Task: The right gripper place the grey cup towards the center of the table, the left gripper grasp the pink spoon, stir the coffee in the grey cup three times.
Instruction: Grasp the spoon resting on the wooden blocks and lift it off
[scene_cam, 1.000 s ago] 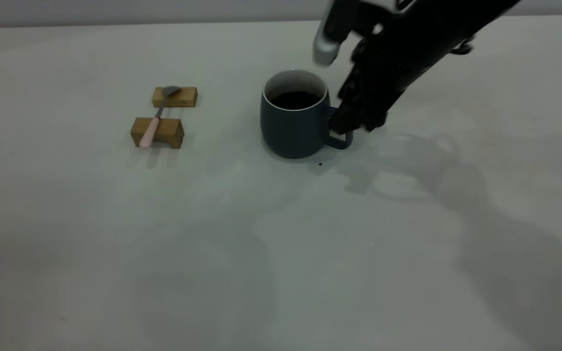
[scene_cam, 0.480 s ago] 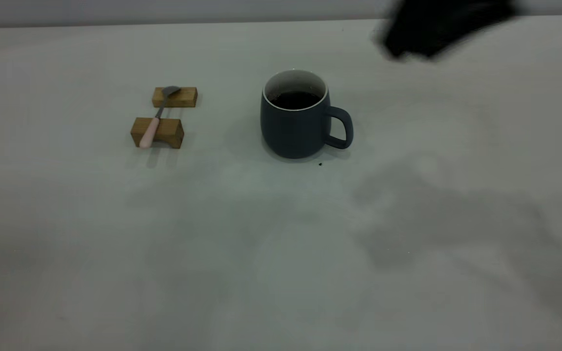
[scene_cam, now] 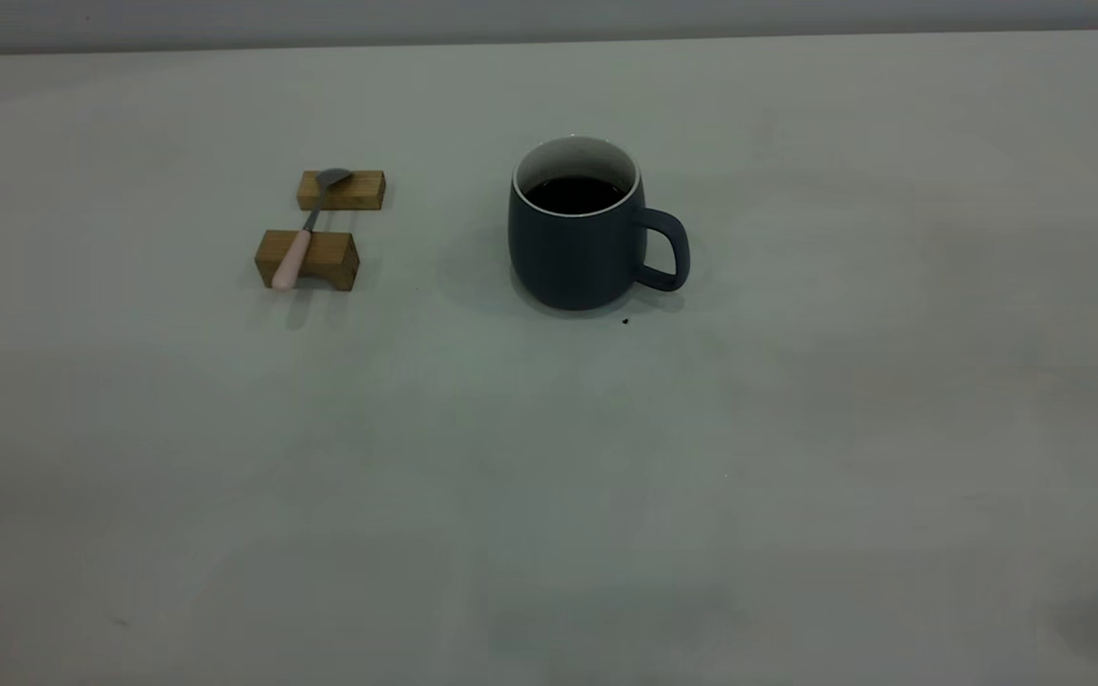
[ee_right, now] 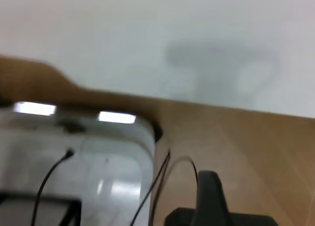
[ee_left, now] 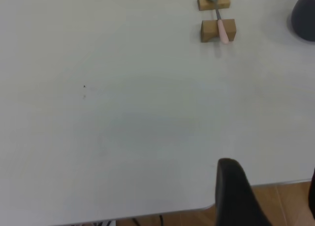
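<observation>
Blue-grey, the grey cup (scene_cam: pixel 577 229) stands upright mid-table (scene_cam: pixel 549 457) with dark coffee (scene_cam: pixel 576 194) inside, handle free. Well apart from the left gripper's one visible finger (ee_left: pixel 235 191), the pink spoon (ee_left: pixel 221 27) bridges two wooden blocks (ee_left: pixel 217 30). The left gripper is open, though just how far cannot be told, and how far the right one is open cannot be told either; the right gripper's finger (ee_right: pixel 209 196) hangs off the table's edge, holding nothing.

Pink spoon (scene_cam: pixel 304 232) left of grey cup (scene_cam: pixel 576 229)
</observation>
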